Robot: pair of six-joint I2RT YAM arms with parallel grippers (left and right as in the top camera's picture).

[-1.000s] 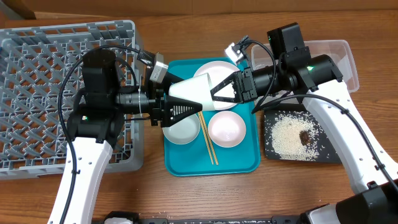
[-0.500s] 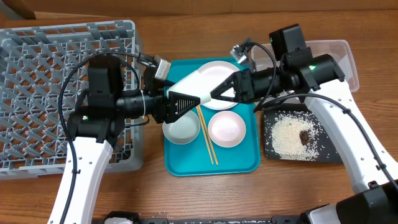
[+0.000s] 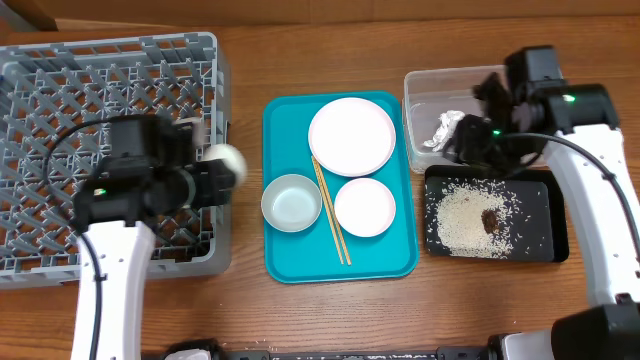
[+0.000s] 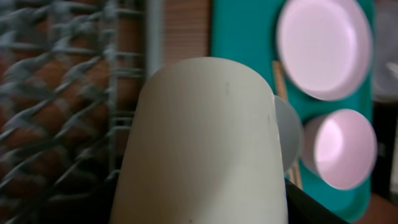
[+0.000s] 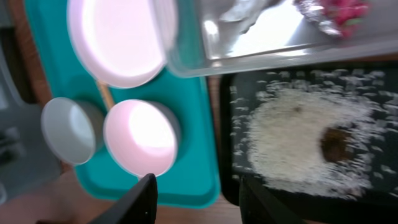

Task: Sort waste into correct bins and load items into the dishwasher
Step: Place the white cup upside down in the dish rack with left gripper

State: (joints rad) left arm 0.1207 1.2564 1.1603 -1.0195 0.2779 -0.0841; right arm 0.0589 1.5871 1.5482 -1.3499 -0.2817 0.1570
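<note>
Overhead view: small white cup [image 3: 226, 160] gripped tight by left gripper [image 3: 214, 172], over the right wall of the grey dish rack [image 3: 60, 70], beside the teal tray [image 3: 290, 260] bearing white plate [image 3: 352, 137], grey bowl [image 3: 291, 202], pinkish dish [image 3: 365, 207] and chopsticks [image 3: 330, 215]. Right gripper [image 5: 202, 199] about half open, holding nothing, above black tray [image 3: 555, 215] of rice [image 3: 460, 215], near clear tub [image 3: 415, 85].

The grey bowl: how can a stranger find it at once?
Find the teal tray in the middle. The grey bowl sits on its left side, left of the chopsticks. Unlike the white plate and dish, it is grey.
</note>
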